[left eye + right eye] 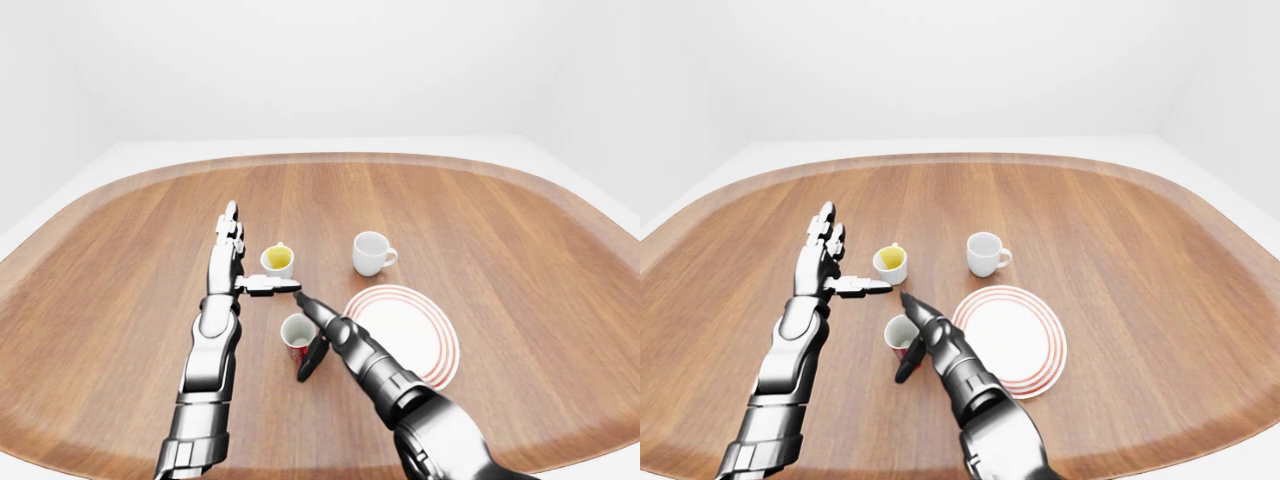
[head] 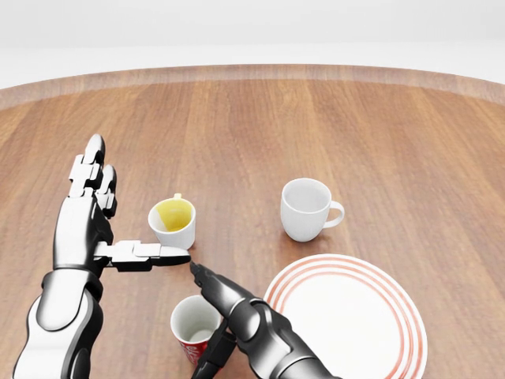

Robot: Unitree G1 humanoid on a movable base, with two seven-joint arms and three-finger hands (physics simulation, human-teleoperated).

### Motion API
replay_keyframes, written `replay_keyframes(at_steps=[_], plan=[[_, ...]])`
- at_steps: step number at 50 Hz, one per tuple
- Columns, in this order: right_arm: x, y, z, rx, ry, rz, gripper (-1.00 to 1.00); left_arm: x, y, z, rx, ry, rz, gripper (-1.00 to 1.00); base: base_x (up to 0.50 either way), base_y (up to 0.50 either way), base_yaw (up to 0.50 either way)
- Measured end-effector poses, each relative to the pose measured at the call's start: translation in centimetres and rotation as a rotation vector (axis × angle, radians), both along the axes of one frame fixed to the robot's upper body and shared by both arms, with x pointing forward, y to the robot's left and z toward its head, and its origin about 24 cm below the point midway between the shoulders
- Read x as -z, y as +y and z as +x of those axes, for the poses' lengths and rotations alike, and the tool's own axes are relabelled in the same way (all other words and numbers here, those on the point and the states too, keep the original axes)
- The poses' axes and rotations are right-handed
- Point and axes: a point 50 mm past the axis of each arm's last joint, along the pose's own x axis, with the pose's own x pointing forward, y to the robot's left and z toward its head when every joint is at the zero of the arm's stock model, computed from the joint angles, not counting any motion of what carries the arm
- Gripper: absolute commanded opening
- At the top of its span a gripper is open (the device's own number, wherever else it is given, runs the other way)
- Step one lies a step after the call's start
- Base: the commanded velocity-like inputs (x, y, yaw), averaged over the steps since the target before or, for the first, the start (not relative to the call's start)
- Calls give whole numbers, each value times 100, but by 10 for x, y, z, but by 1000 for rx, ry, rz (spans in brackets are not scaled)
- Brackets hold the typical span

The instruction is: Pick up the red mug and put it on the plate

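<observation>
The red mug (image 2: 196, 330) stood upright toward the table's (image 2: 410, 134) near edge, just left of the striped plate (image 2: 347, 320) and not yet on it, so the right hand (image 2: 211, 320) sat against its right side with fingers spread and not closed round it, seemingly lining up a grasp. The left hand (image 2: 118, 229) was open and holding nothing, thumb out flat beside the yellow-lined cup (image 2: 173, 222), probably kept clear of the reach
</observation>
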Motion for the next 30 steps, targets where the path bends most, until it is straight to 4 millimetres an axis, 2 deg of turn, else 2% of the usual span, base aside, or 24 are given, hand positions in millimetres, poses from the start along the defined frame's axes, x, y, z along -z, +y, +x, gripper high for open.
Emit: replay_keyframes(at_steps=[9, 10, 11, 12, 18, 30], plan=[[3, 1, -2, -4, 9, -9, 100, 0, 0, 0, 0, -2, 0, 100, 0, 0, 0], [3, 1, -2, -4, 10, -9, 51, 0, 0, 0, 0, -2, 0, 100, 0, 0, 0], [3, 1, -2, -4, 9, -10, -44, 0, 0, 0, 0, -2, 0, 100, 0, 0, 0], [3, 1, -2, -1, 8, -8, -100, -1, 0, 0, 0, -3, 0, 100, 0, 0, 0], [2, 0, -1, 19, 9, 9, -100, -1, 0, -1, 1, -7, 1, 100, 0, 0, 0], [4, 3, -4, -48, 36, -11, -100, -4, -1, -1, 3, -17, 2, 100, 0, 0, 0]])
